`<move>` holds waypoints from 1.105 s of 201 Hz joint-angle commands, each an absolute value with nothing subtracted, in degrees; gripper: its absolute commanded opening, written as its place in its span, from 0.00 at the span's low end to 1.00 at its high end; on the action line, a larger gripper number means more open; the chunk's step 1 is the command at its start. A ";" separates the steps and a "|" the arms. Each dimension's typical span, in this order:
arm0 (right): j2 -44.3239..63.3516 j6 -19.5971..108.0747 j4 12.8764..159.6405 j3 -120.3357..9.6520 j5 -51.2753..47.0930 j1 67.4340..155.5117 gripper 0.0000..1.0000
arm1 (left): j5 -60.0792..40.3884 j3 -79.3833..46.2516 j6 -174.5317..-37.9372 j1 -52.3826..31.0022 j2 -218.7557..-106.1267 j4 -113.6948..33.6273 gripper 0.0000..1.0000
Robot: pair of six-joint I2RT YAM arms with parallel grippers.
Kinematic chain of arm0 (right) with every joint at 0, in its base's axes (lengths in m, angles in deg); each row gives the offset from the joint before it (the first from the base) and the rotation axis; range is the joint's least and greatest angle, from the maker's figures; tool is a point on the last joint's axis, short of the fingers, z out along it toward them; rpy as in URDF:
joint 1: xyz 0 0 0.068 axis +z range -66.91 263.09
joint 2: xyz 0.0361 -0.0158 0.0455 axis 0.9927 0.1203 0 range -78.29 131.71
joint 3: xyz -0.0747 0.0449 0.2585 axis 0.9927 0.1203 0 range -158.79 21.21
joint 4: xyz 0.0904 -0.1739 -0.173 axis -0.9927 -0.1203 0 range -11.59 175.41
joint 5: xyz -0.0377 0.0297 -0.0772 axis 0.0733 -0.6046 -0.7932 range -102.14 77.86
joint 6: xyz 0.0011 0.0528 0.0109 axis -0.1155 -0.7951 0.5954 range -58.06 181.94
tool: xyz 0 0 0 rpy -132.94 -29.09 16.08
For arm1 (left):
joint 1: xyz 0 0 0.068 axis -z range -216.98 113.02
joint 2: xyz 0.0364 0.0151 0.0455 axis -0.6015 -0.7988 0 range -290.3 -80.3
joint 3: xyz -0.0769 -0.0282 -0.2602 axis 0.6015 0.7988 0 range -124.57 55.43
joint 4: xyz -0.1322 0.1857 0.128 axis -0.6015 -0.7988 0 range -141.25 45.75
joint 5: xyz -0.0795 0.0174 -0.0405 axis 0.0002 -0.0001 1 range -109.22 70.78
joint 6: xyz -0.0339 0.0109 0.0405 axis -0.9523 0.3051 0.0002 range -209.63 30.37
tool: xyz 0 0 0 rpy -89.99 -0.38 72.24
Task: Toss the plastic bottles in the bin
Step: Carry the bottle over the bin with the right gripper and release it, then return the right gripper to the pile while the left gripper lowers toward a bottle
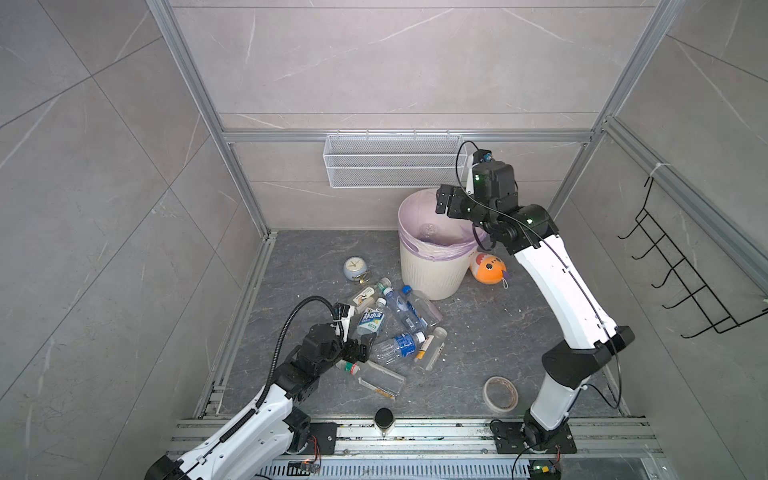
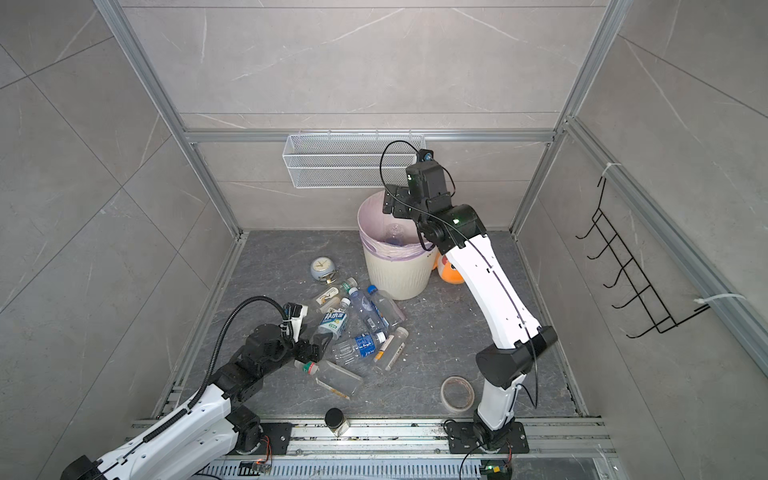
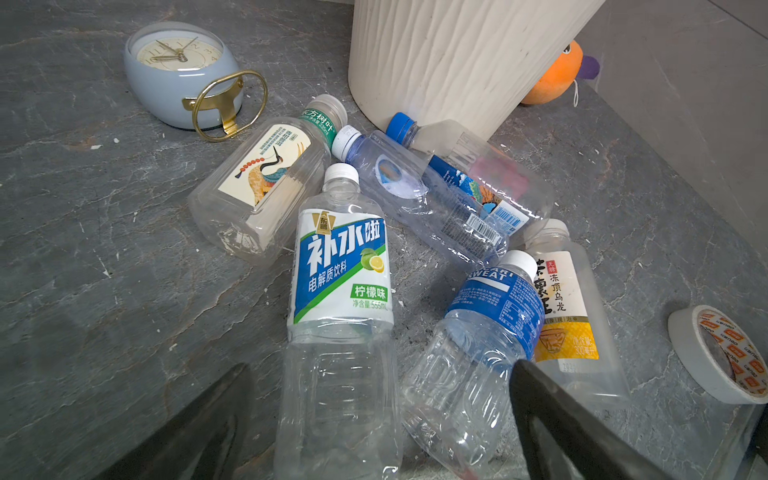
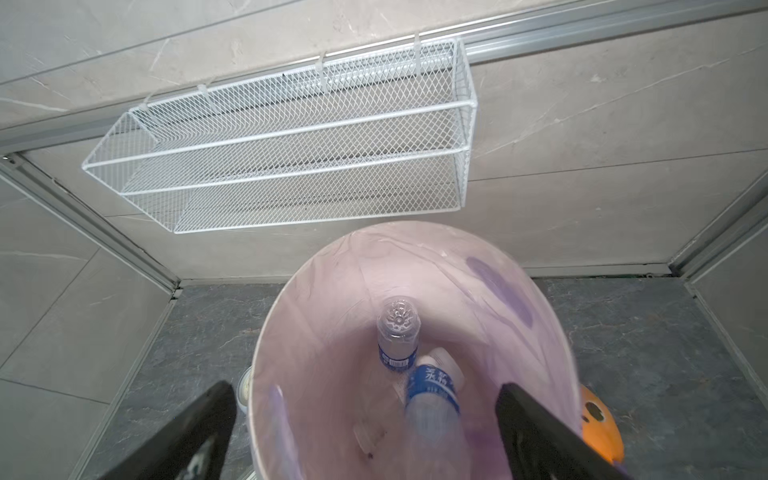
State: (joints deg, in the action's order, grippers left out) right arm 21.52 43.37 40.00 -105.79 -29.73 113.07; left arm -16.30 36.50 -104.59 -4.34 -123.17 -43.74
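Several clear plastic bottles (image 1: 399, 328) lie in a heap on the grey floor in front of the cream ribbed bin (image 1: 432, 274). My left gripper (image 1: 363, 349) is low at the heap's near left edge and open. In the left wrist view the bases of a green-white labelled bottle (image 3: 340, 282) and a blue-labelled bottle (image 3: 490, 320) lie between its spread fingers (image 3: 552, 415). My right gripper (image 1: 442, 203) hangs open over the bin's mouth. Under it a blurred blue-labelled bottle (image 4: 432, 399) is loose inside the lilac liner (image 4: 332, 332), beside another bottle (image 4: 397, 336).
A grey alarm clock (image 1: 354, 268) sits left of the bin and an orange plush toy (image 1: 488, 268) right of it. A tape roll (image 1: 500, 394) and a dark-capped jar (image 1: 383, 420) are near the front rail. A white wire basket (image 1: 395, 160) hangs behind the bin.
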 commanded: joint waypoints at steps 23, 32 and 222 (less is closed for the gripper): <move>7.75 45.00 46.34 -90.43 -28.32 113.27 0.99 | -19.40 34.10 -105.62 -4.02 -123.74 -44.06 0.97; 5.27 44.91 47.48 -86.69 -28.20 113.26 0.99 | -19.67 33.54 -105.76 -4.02 -123.77 -44.64 0.97; -26.91 36.95 54.22 -30.78 -23.44 113.29 1.00 | -23.59 21.33 -106.86 -3.58 -138.32 -51.64 0.96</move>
State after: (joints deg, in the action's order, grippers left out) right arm -23.50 39.31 53.31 -36.04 -24.15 113.07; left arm -22.48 24.02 -106.08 -3.94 -136.96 -50.71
